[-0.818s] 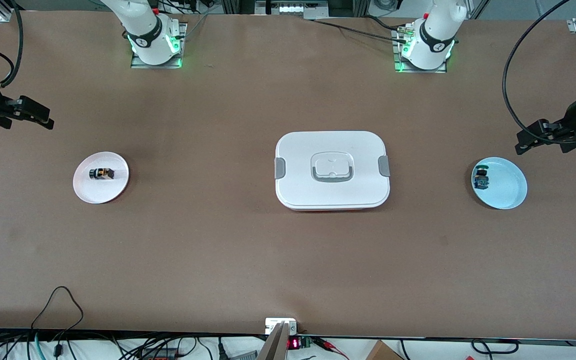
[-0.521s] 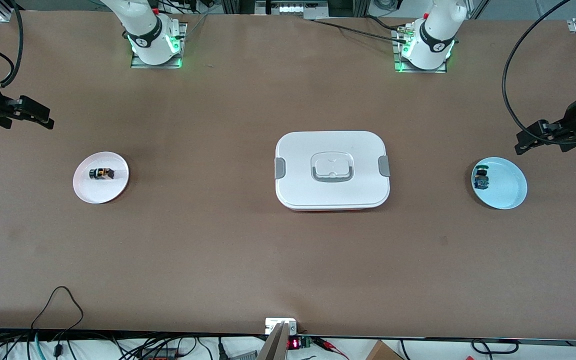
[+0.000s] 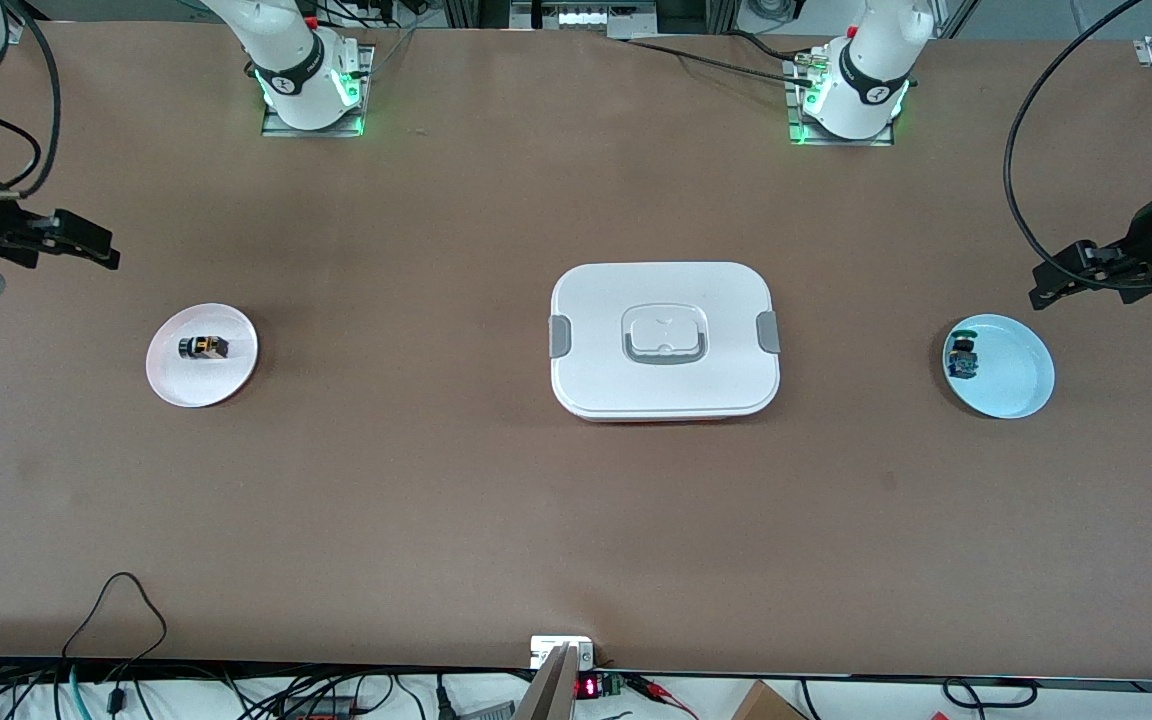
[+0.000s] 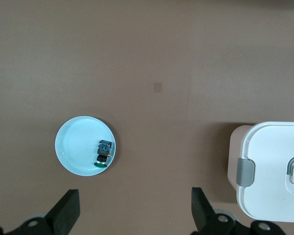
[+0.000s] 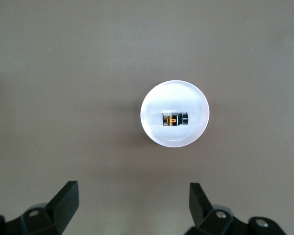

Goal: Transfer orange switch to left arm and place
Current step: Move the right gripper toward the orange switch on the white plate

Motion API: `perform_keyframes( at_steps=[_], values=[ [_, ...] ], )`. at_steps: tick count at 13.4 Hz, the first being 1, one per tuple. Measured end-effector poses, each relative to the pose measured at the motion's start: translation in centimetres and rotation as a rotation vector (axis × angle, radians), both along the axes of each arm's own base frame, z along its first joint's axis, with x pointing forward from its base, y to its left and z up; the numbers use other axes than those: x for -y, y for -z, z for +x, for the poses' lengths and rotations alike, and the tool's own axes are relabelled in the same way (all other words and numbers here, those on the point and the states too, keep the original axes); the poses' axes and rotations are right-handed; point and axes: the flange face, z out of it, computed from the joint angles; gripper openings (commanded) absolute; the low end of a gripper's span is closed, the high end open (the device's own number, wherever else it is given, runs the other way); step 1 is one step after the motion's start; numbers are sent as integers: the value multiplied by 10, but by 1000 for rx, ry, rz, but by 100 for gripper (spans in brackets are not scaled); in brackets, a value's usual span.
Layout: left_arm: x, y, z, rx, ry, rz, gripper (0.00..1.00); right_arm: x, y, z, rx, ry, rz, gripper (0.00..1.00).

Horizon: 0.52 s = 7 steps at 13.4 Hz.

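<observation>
The orange switch (image 3: pixel 203 347) lies on its side on a small white plate (image 3: pixel 176 385) toward the right arm's end of the table. In the right wrist view the switch (image 5: pixel 175 119) and its plate (image 5: pixel 159 100) lie well ahead of my right gripper (image 5: pixel 134 198), which is open and empty. That right gripper (image 3: pixel 108 252) hangs over bare table beside the plate. The white box (image 3: pixel 596 300) stands mid-table, lid on. My left gripper (image 3: pixel 1041 285) hovers open and empty over the table by the blue plate; the left wrist view shows it (image 4: pixel 135 205) and the box (image 4: pixel 274 166).
A light blue plate (image 3: pixel 1021 385) toward the left arm's end holds a small blue-and-green component (image 3: pixel 961 358), also visible as the plate (image 4: pixel 76 147) and component (image 4: pixel 104 152) in the left wrist view. Cables and electronics line the table's edge nearest the front camera.
The right gripper has shifted slightly toward the white plate. The left arm has hardly moved. Both grippers stay open.
</observation>
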Motion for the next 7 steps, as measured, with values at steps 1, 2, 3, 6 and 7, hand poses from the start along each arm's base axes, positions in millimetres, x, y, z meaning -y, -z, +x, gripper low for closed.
perform_keyframes(
  at_steps=[1,2,3,6,7],
  values=[
    [0,0,0,0,-1,0,100,0,12,4,-21,0,1,100],
    [0,0,0,-1,-1,0,100,0,29,10,-50,-2,2,100],
    [0,0,0,-1,-1,0,100,-2,43,15,-73,-5,4,100],
    [0,1,0,-1,-2,0,100,-23,70,25,-106,-41,5,100],
    [0,1,0,-1,-2,0,100,-31,74,28,-101,-53,4,100]
  ],
)
